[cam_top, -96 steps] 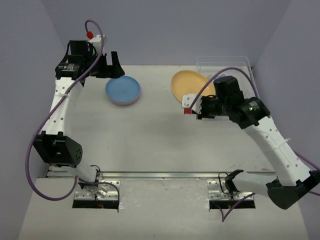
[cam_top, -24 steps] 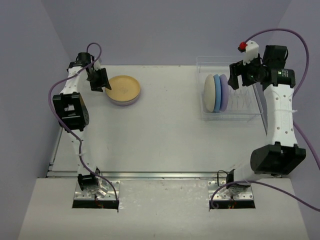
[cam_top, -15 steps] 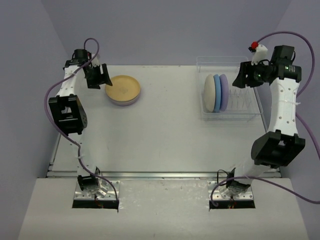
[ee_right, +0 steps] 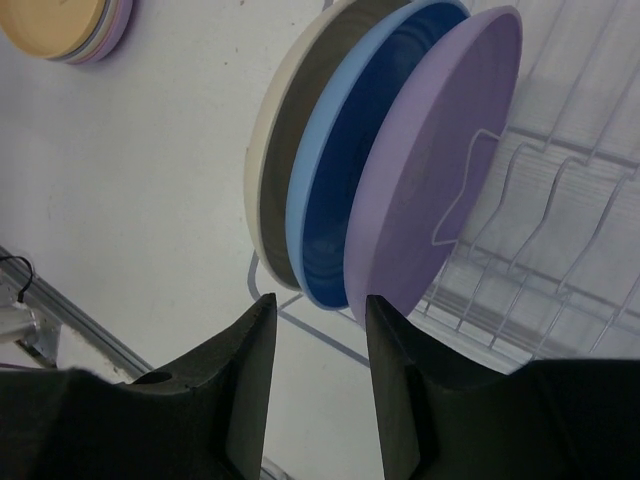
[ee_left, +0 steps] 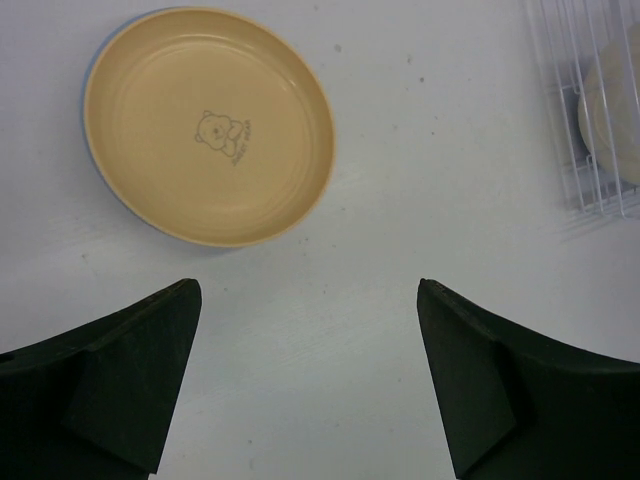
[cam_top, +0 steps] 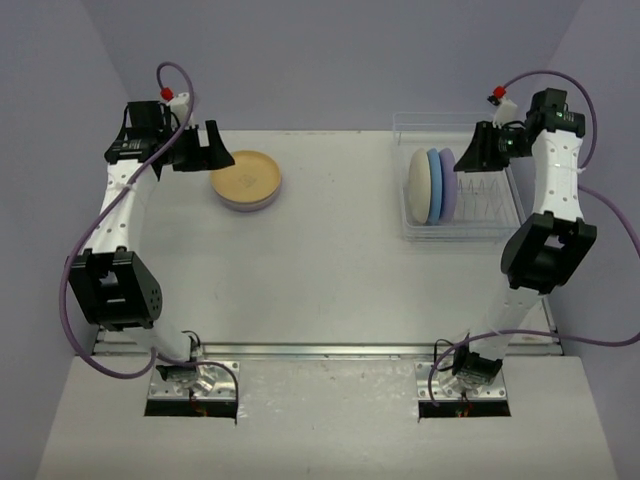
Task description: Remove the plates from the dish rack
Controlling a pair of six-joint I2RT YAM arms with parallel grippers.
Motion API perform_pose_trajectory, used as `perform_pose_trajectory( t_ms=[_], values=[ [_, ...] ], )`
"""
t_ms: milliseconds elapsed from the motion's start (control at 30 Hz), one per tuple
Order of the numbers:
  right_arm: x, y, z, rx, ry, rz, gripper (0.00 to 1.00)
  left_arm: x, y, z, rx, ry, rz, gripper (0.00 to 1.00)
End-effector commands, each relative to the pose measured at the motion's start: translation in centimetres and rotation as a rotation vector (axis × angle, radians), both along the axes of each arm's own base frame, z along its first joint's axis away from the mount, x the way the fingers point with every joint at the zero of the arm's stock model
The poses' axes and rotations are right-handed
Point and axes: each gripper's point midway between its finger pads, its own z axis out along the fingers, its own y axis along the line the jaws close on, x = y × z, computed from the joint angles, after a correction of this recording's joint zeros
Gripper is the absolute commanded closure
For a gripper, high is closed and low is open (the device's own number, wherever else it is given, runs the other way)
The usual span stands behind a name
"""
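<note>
The left gripper hangs wide open and empty over the table, near the yellow plate. That plate tops a small stack and carries a little bear drawing with lettering too small to read. The right gripper has a narrow, empty gap and sits close to the cream plate, blue plate and lavender plate, which stand on edge in the dish rack.

Probably a robotics lab: bare lavender walls enclose a white table with bolted arm mounts.
</note>
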Motion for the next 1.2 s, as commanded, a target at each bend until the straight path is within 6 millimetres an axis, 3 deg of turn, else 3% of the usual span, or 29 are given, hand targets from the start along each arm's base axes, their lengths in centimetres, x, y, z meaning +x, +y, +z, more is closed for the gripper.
perform_pose_trajectory(
  t_ms=[0,133,333,467,567,700,767,967,1167],
  values=[
    [0.9,0.0,0.7,0.02,-0.044,0.021,0.58,-0.7,-3.2,4.1,-0.013,-0.176,-0.079,0.1],
    [1.0,0.1,-0.9,0.034,-0.022,0.02,0.58,-1.3,-4.3,3.3,-0.033,-0.155,-0.08,0.09],
    [1.1,0.2,-3.0,0.055,0.02,0.028,0.58,-1.6,-4.3,4.2,-0.029,-0.18,-0.076,0.08],
    [1.1,0.9,-3.6,0.105,0.033,0.053,0.62,-1.8,-4.2,4.7,-0.021,-0.19,-0.073,0.08],
    [1.1,1.7,-3.6,0.172,0.054,0.083,0.71,-1.8,-4.1,5.1,-0.017,-0.198,-0.063,0.08],
    [0.7,2.2,-2.7,0.229,0.054,0.101,0.94,-1.8,-4.0,5.3,-0.015,-0.201,-0.056,0.08],
    [0.5,2.3,-2.1,0.256,0.059,0.097,1.0,-1.8,-4.0,5.3,-0.013,-0.2,-0.053,0.08],
    [0.6,0.3,1.1,0.413,0.048,0.039,1.0,-2.0,-4.1,5.3,-0.014,-0.196,-0.064,0.07],
    [-0.2,-1.8,3.9,0.449,-0.016,0.01,1.0,-2.0,-4.1,4.9,-0.015,-0.188,-0.063,0.0]
  ],
)
